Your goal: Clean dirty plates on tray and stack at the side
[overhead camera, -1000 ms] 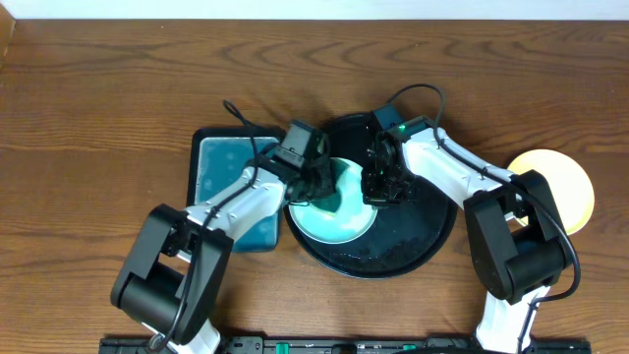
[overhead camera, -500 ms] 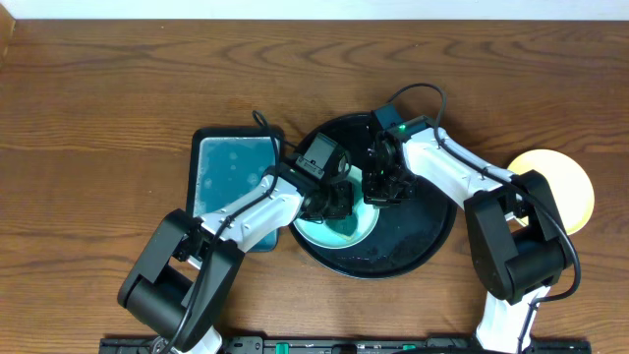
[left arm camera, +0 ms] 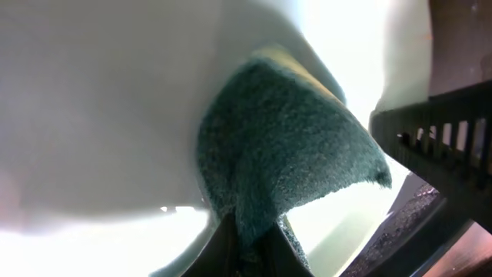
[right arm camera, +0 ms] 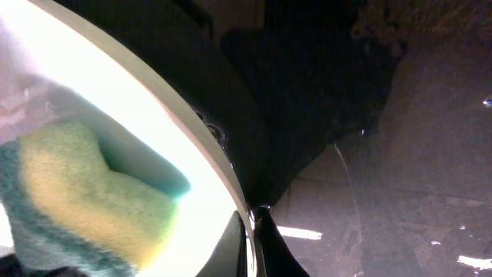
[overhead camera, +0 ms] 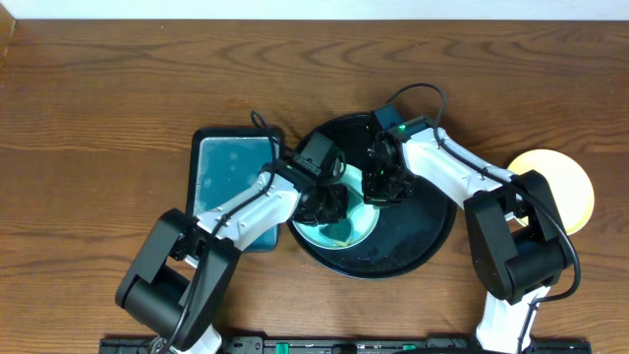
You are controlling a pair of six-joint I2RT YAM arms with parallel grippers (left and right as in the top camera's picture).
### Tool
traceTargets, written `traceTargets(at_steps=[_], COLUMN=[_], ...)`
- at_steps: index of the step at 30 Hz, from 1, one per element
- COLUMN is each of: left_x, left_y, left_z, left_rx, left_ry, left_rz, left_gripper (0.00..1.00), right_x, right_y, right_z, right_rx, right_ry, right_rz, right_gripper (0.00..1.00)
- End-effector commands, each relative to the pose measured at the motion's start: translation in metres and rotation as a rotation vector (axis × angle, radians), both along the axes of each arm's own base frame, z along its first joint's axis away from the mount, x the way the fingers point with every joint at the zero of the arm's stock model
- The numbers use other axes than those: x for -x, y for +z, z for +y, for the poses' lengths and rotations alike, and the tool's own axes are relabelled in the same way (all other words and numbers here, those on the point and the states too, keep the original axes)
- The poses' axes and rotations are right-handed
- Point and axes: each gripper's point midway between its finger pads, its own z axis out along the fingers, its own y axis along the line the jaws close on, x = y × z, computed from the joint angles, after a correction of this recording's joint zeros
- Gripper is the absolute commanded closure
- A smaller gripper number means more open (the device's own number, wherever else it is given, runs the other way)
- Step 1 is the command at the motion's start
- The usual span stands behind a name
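A pale mint plate (overhead camera: 346,232) lies on the round black tray (overhead camera: 425,239). My left gripper (overhead camera: 328,204) is over the plate's left half, shut on a sponge. In the left wrist view the sponge's dark green scouring face (left arm camera: 292,154) is turned up, away from the pale plate (left arm camera: 100,100), pinched between the left gripper (left arm camera: 254,250) jaws. My right gripper (overhead camera: 379,191) is shut on the plate's right rim. In the right wrist view the right gripper (right arm camera: 252,235) clamps the thin rim (right arm camera: 165,146), with the yellow-green sponge (right arm camera: 84,192) inside the plate. A pale yellow plate (overhead camera: 567,183) lies on the table at the right.
A rectangular black basin (overhead camera: 232,177) with blue-green water stands just left of the tray, under my left arm. The tray's floor (right arm camera: 400,154) looks wet and speckled. Bare wooden table (overhead camera: 118,108) surrounds everything.
My left gripper has carried the sponge from the plate's upper left edge down and to the right across its surface. The right gripper has kept its hold on the rim.
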Motion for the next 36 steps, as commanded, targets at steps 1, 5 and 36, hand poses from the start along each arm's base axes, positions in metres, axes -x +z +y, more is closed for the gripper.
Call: traceTargets(at_steps=[1, 5, 36], left_x=[-0.009, -0.024, -0.073], left_y=[-0.027, -0.029, 0.084], left_z=[0.053, 0.078, 0.122], left_rx=[-0.203, -0.269, -0.098], left_ry=[0.090, 0.154, 0.264], left_rz=[-0.010, -0.044, -0.327], left_gripper=[0.92, 0.92, 0.92], right_x=[0.004, 0.004, -0.003], right_y=[-0.013, -0.013, -0.014], right_z=[-0.018, -0.018, -0.028], right_rx=[0.099, 0.099, 0.120], right_ry=[0.007, 0.007, -0.055], right_rz=[0.003, 0.003, -0.003], right_gripper=[0.99, 0.99, 0.99])
